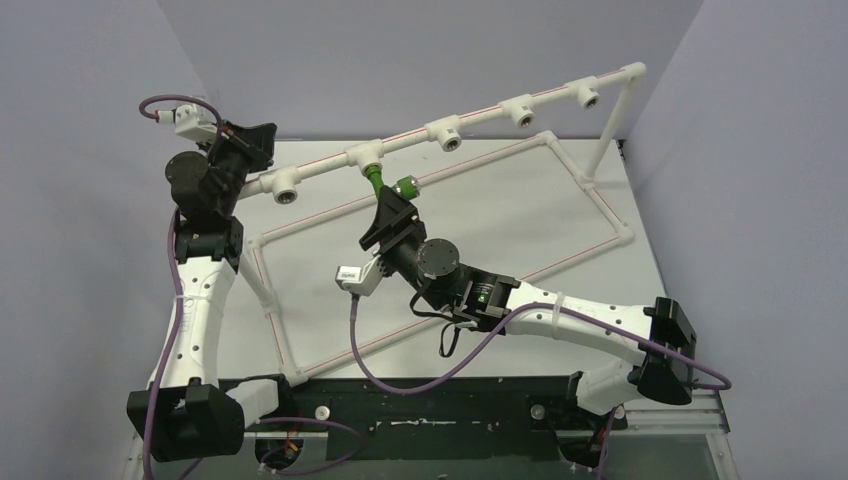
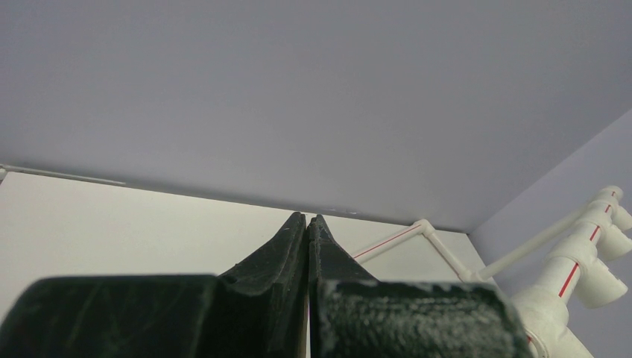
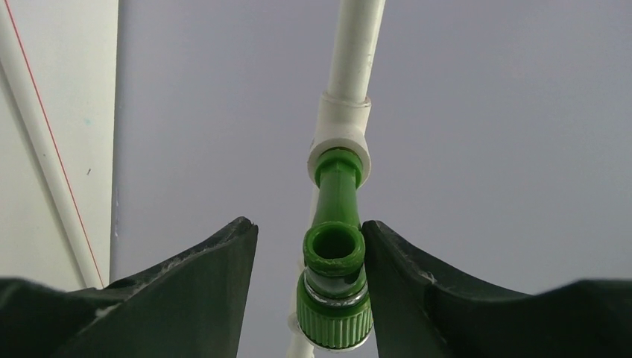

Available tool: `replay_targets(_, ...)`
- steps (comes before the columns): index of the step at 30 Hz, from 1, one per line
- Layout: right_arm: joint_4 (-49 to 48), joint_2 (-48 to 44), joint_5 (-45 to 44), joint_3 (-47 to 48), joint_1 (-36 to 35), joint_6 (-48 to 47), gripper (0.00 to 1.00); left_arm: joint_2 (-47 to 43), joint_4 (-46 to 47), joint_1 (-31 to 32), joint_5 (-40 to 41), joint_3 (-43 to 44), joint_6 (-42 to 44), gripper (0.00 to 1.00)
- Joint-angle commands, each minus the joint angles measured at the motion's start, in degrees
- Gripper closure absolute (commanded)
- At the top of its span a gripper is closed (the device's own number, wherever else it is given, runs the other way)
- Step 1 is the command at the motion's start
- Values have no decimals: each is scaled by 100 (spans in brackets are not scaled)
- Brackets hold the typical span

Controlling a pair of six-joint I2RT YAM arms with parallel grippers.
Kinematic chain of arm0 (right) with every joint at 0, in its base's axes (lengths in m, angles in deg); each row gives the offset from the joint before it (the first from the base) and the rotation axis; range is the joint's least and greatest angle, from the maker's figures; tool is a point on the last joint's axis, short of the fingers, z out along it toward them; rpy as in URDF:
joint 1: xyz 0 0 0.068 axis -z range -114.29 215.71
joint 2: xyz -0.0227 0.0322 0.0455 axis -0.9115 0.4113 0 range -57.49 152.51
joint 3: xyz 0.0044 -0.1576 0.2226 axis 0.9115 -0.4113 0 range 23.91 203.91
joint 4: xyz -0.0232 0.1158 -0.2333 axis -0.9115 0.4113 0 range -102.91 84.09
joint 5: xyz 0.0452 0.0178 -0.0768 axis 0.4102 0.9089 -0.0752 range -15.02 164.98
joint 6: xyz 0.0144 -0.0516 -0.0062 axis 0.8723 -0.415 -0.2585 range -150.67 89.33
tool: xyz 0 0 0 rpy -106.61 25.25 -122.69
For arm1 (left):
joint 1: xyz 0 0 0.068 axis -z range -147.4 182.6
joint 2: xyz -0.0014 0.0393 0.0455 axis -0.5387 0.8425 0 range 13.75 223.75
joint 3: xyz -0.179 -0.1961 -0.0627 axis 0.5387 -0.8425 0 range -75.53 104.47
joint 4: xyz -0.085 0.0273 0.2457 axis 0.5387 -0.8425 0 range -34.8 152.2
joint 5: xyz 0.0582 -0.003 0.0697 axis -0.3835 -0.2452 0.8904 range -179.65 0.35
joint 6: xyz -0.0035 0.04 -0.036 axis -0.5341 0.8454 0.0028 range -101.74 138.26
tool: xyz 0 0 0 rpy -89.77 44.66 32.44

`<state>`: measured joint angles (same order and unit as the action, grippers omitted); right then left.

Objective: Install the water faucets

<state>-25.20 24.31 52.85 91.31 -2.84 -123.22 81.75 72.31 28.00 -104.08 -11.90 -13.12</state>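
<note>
Right gripper (image 3: 309, 227), jaws parted, straddles green faucet (image 3: 335, 317) touching 1 jaw; left gripper (image 2: 308, 218) closed.

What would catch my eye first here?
The bright-green faucet stands out, plugged into a white tee fitting on the raised pipe rail over the table's back. The right pincer straddles it, jaws open on either side. At the left, the left pincer is shut on nothing, near the rail's end.

You are looking at a robot test bench in a lab: plain grey walls (image 1: 400, 60) box in a white table (image 1: 520, 210) carrying a mock pipe frame (image 1: 447, 130).
</note>
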Motion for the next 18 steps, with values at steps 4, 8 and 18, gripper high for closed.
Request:
replay_targets(4, -718, 47, -211, 242, 49, -5, 60, 767, -1923, -99, -112, -779, -64, 100)
replay_targets(8, -993, 64, -280, 217, 18, 74, 79, 775, -1917, -109, -118, -782, -62, 100)
replay_targets(18, -1524, -29, 17, 157, -9, 1186, 100, 778, -1907, -111, -120, -786, -69, 100)
